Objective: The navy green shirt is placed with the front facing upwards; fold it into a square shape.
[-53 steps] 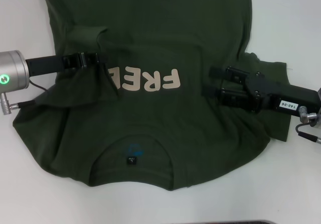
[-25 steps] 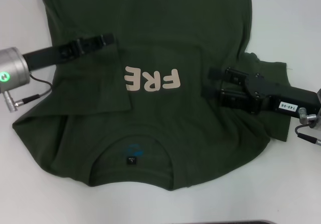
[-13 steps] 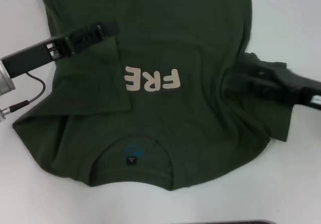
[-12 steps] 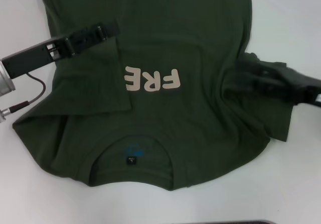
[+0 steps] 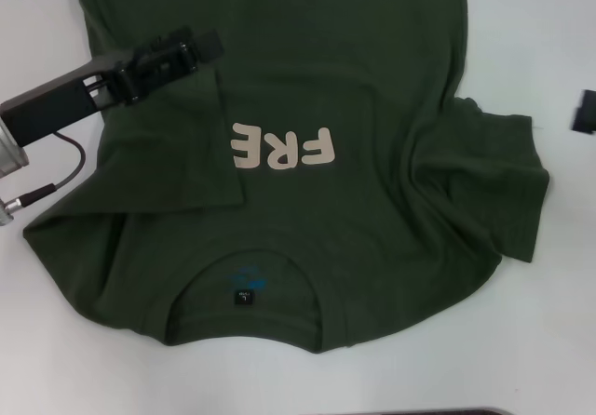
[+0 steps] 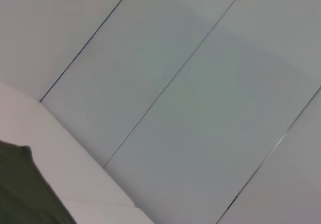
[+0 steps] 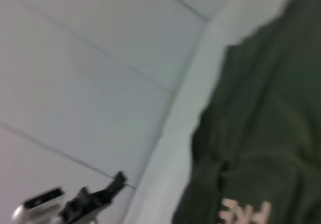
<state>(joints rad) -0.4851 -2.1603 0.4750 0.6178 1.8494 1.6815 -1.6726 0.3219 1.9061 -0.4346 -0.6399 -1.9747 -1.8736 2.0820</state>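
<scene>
Across the white table (image 5: pixel 559 359) the dark olive-green cotton T-shirt (image 5: pixel 372 229) lies spread front up, left sleeve folded in over the end of its cream "FRE" lettering (image 5: pixel 281 148), right sleeve flat out. Left pincer (image 5: pixel 207 45) hangs above that fold holding nothing, can't tell how wide it's open; right pincer (image 5: pixel 585 111) barely shows at the edge. I'd fold the right sleeve in to match, keeping the creases straight.

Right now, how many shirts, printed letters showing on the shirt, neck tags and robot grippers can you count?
Shirts: 1
Printed letters showing: 3
Neck tags: 1
Grippers: 2, left gripper over the shirt, right gripper at the table's right edge
Total: 7
</scene>
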